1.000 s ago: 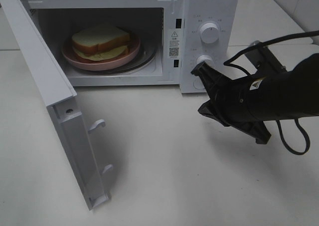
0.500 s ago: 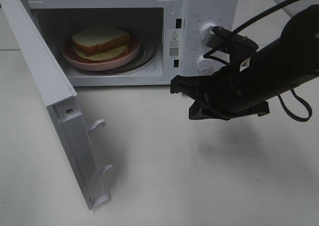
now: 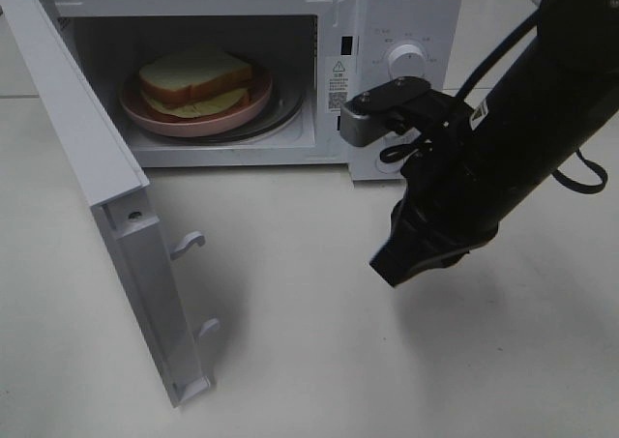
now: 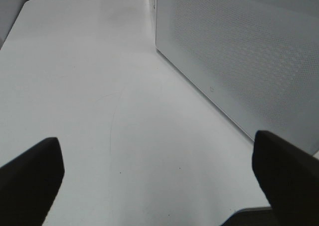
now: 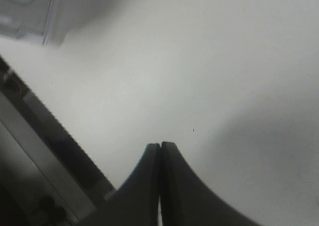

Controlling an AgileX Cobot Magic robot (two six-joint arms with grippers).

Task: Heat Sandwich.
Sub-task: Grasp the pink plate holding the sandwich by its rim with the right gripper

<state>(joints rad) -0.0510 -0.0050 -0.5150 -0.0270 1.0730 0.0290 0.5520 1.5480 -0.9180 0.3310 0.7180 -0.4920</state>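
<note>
Overhead cam first: the microwave [image 3: 401, 13] has its door [image 3: 106, 187] swung wide open. The sandwich [image 3: 198, 78] sits on a pink plate [image 3: 227, 117] on the glass turntable [image 3: 288, 109] inside the cavity. That puts it well apart from the right end effector [image 3: 385, 262], off to its left and further back. The right end effector hangs over the bare worktop [image 3: 319, 361] just in front of the control panel, tips pointing down and a bit left, fingers pressed together with nothing between them. The upper knob [image 3: 406, 63] shows above and behind it. The arm covers most of the spot below that knob, where the lower knob is.

Left wrist cam: the left end effector [image 4: 155, 138] has its two dark fingers [image 4: 30, 181] spread wide apart, nothing between them but worktop [image 4: 75, 86]. Ahead of it and off to one side is the microwave's perforated white door, not touching. No sandwich visible from here.

Right wrist cam: the right end effector [image 5: 160, 147] is closed tight, both fingertips [image 5: 147, 171] meeting in a thin seam and gripping nothing. Plain white worktop [image 5: 224, 61] lies past the tips, plus a pale blurred corner [image 5: 30, 14] further out that's too fuzzy for me to call.
</note>
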